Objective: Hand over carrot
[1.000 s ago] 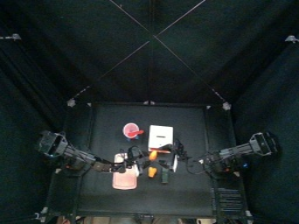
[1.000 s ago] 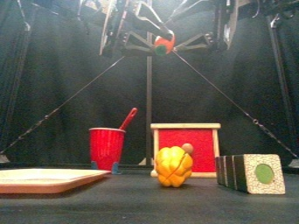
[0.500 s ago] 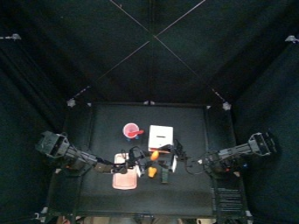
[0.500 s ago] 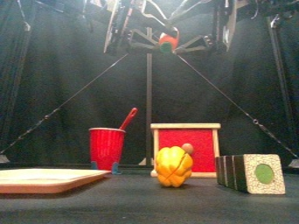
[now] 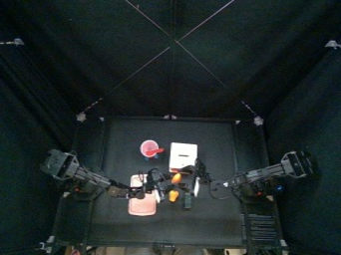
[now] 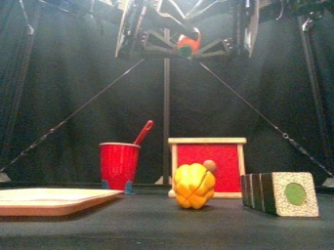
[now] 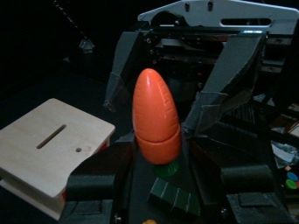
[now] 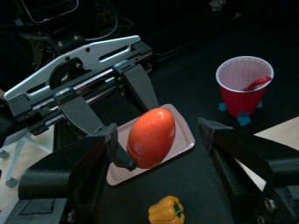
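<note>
The black table carries everything else; both arms meet above its front half, the left arm from the left and the right arm from the right. On it the flat salmon-pink tray lies at the front left. The wooden box with a red face stands behind the middle, and a dark box with a green disc stands to the right at the front. The red cup, with a red utensil leaning in it, stands left of the wooden box, and a yellow pepper sits just in front of that box. High above all these, near the top of the front view, the left gripper is clamped on the green-tipped thick end of the carrot, whose pointed end sticks upward. The right gripper faces it with its jaws spread wide, one on each side of the carrot, with a gap visible between each jaw and the orange skin
</note>
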